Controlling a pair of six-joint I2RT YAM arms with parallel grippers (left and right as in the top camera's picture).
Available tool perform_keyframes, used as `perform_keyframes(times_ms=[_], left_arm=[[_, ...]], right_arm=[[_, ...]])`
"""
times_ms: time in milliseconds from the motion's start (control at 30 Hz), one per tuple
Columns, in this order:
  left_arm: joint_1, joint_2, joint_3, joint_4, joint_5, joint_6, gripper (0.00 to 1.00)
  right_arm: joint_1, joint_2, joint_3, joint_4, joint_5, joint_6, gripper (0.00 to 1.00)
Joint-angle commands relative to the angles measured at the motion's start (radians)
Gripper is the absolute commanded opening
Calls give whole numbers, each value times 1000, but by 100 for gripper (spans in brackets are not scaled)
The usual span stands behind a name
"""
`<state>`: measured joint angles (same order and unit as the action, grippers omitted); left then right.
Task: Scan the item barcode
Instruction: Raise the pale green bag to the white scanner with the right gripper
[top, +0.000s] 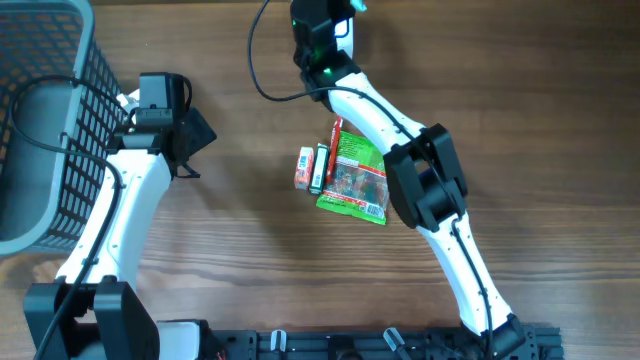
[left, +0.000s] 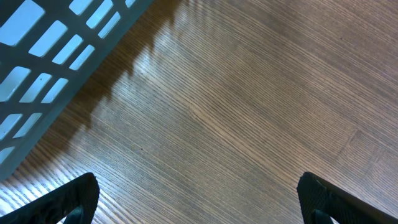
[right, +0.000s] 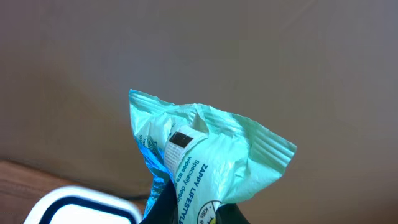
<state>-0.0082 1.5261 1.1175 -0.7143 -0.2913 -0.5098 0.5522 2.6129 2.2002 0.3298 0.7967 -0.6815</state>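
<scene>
The right tool (right: 194, 215) is pinching a mint-green packet (right: 211, 155) by its lower end — the left tool (left: 196, 208) is hovering, spread wide, over the tabletop (left: 236, 106).

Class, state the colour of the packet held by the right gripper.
Pale mint green packet, blue along one edge; right wrist view shows it best.

packet (right: 214, 155): bottom cut off | basket (top: 70, 120): left side cropped

Overhead: high, straight down on table (top: 250, 270). Left wrist: close, downward; shares basket (left: 37, 62) edge with overhead's upper left. Right wrist: very close on packet (right: 205, 155)
</scene>
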Motion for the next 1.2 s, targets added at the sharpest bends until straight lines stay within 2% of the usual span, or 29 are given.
perform_keyframes(times_ms=[0, 100, 167, 367, 600, 700, 800, 900, 967, 1033, 1167], left_arm=[[4, 5, 1, 2, -16, 8, 100], [4, 5, 1, 2, -16, 8, 100], [4, 5, 1, 3, -16, 8, 100], [4, 5, 1, 3, -16, 8, 100], [4, 5, 1, 2, -16, 8, 100], [4, 5, 1, 3, -16, 8, 100], [4, 5, 1, 2, -16, 9, 100], [4, 5, 1, 2, -16, 8, 100], [4, 5, 1, 2, -16, 8, 100], [4, 5, 1, 2, -16, 8, 100], [4, 5, 1, 3, -16, 8, 100]], right_arm=[[0, 32, 17, 5, 78, 114, 4], [5, 32, 17, -3, 156, 300, 4], [7, 32, 17, -9, 179, 366, 4], [8, 32, 17, -10, 176, 382, 4], [8, 32, 17, -86, 177, 497, 4], [8, 26, 18, -38, 176, 447, 4], [8, -5, 18, 108, 184, 226, 4], [8, -71, 18, 117, 193, 106, 4], [10, -132, 18, 75, 220, 82, 4], [19, -225, 18, -38, 220, 94, 4], [36, -438, 18, -411, 90, 246, 4]])
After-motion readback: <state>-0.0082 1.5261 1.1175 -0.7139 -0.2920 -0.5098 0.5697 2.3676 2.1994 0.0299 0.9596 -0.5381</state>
